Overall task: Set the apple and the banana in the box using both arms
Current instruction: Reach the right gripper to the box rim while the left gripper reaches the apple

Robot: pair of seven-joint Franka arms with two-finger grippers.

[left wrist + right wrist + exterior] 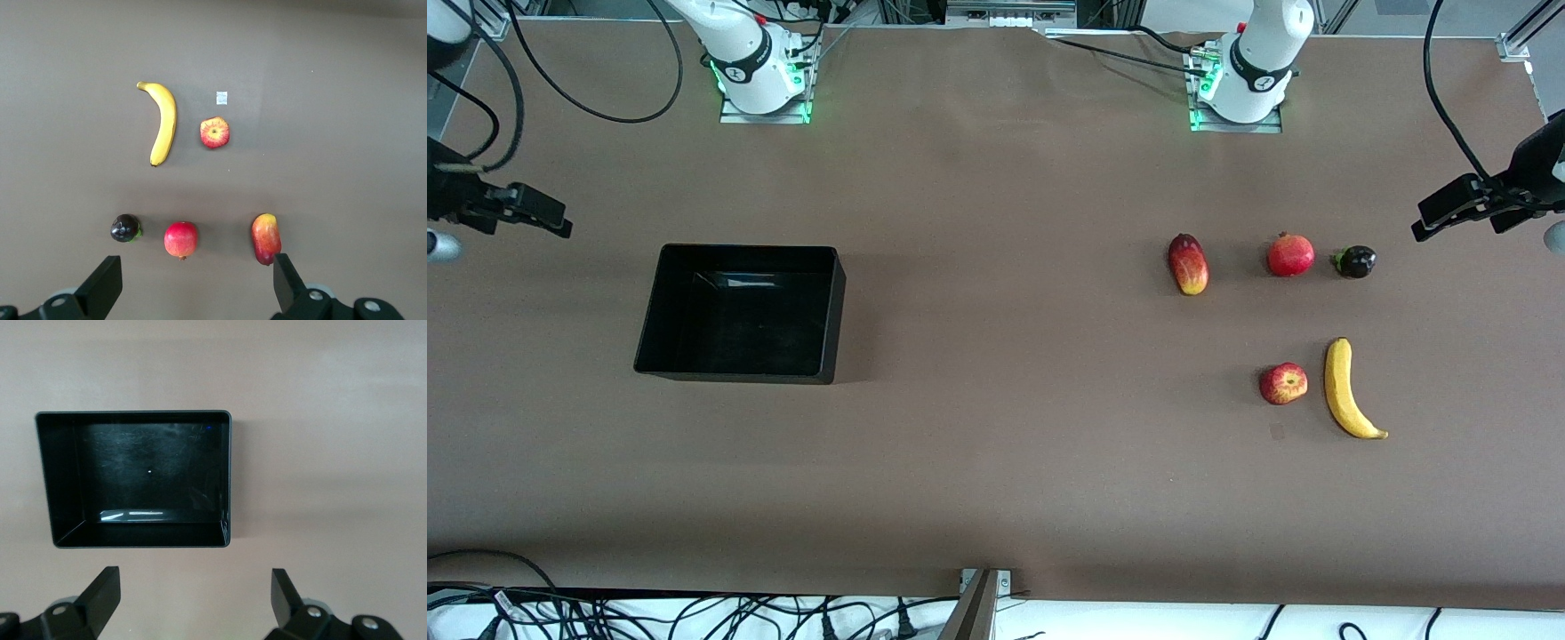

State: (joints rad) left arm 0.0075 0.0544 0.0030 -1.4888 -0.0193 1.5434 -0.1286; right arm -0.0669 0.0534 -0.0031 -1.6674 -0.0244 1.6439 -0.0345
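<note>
The apple, red with yellow streaks, lies on the brown table at the left arm's end. The yellow banana lies close beside it, apart from it. The black box stands empty toward the right arm's end. My left gripper hangs open in the air over the left arm's end of the table, holding nothing. High over the table beside the box, my right gripper is open too, nothing between its fingers.
Three other fruits lie in a row farther from the front camera than the apple: a red-and-yellow oval fruit, a round red fruit with a crown tip and a small dark fruit. Cables run along the table's edges.
</note>
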